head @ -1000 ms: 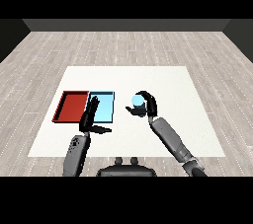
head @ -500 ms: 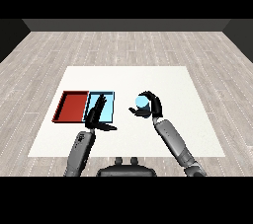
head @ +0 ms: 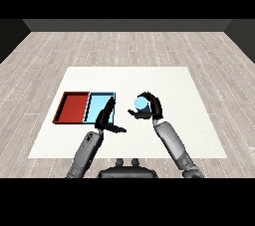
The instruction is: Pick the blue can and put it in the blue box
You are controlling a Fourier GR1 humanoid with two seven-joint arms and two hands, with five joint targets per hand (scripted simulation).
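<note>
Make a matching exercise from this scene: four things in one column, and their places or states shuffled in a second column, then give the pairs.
Things:
1. small light blue cylindrical can
2. flat red tray
3. flat light blue tray
4. left robot hand

Places or states:
A. leftmost on the white table
B. fingers straight, over the near right corner of a tray
C. held in the curled right robot hand
D. between the other tray and the can

Pairs: 1-C, 2-A, 3-D, 4-B
</note>
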